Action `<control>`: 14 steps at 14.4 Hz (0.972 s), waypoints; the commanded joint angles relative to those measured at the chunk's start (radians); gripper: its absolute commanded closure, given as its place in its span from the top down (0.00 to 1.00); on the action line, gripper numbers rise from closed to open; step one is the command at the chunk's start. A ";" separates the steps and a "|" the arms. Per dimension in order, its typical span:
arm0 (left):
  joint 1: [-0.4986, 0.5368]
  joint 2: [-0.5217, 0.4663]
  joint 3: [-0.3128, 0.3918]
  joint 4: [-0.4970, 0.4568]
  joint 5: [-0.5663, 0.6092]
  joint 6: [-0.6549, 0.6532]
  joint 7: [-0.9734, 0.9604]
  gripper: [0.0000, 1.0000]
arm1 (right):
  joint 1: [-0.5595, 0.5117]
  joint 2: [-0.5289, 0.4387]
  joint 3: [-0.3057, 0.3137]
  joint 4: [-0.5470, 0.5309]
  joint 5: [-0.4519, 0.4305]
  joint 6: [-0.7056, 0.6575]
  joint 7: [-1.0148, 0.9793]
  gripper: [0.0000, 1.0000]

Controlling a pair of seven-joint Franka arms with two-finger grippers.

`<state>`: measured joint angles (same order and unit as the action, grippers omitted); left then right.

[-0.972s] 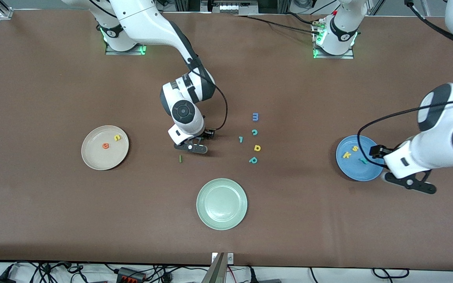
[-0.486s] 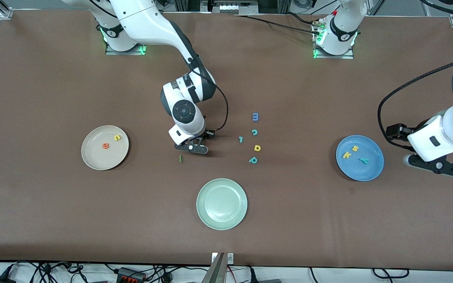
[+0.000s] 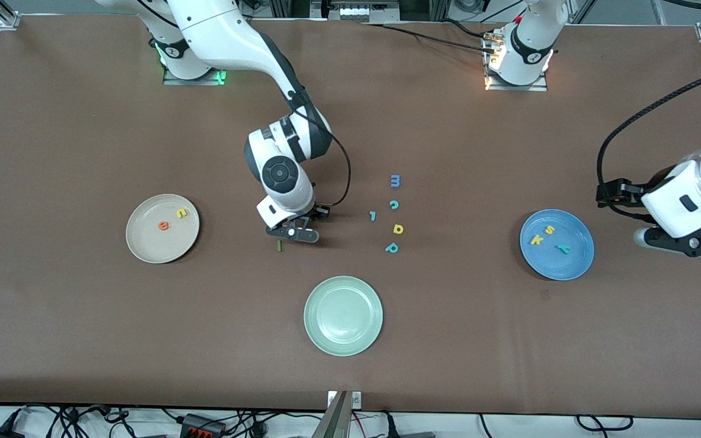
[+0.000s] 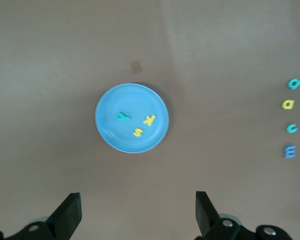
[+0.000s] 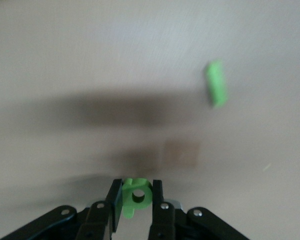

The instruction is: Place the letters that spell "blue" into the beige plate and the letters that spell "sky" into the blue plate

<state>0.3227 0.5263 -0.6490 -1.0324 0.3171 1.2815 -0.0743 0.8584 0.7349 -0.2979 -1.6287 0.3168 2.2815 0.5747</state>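
The right gripper (image 5: 136, 197) sits low over the middle of the table, its fingers (image 5: 115, 197) nearly closed on the green b (image 5: 135, 195), which is pinched between the two pads with its round bowl showing in the gap. The green l (image 3: 279, 245) lies flat on the table just beside that gripper, nearer the front camera, touching neither finger. The beige plate (image 3: 143, 243) rests toward the right arm's end of the table and holds the orange e (image 3: 163, 225) and the yellow u (image 3: 181, 213), the two apart from each other. The left gripper (image 4: 137, 212) hangs in the air near the table edge at the left arm's end, its fingers (image 4: 70, 214) spread wide with nothing between them; the arm is still rising and drawing back from the blue plate. The blue plate (image 3: 563, 267) lies on the table beside it, and in it are the yellow s (image 3: 549, 230), the yellow k (image 3: 536, 239) and the teal y (image 3: 562, 248), close together but not stacked. Between the right gripper and the blue plate a loose cluster of spare letters lies on the table: a blue m (image 3: 395, 180) farthest from the front camera, then a teal c (image 3: 394, 204), a small teal hook (image 3: 373, 215), a yellow round letter (image 3: 398, 229) and a teal round letter (image 3: 392, 247). A green plate (image 3: 320, 328) sits alone toward the table edge nearest the front camera.
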 commanded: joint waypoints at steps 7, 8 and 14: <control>-0.309 -0.523 0.608 -0.684 -0.328 0.473 0.091 1.00 | -0.094 -0.060 -0.303 -0.003 -0.012 -0.353 -0.586 0.15; -0.313 -0.544 0.609 -0.713 -0.325 0.486 0.099 1.00 | -0.129 -0.061 -0.305 -0.006 -0.013 -0.364 -0.646 0.15; -0.307 -0.534 0.600 -0.719 -0.322 0.475 0.097 1.00 | -0.297 -0.060 -0.303 -0.086 -0.002 -0.361 -0.976 0.15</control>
<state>0.0257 -0.0036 -0.0546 -1.7390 -0.0208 1.7392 0.0033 0.6016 0.6895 -0.6123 -1.6804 0.3108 1.9163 -0.3104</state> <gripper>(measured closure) 0.000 0.727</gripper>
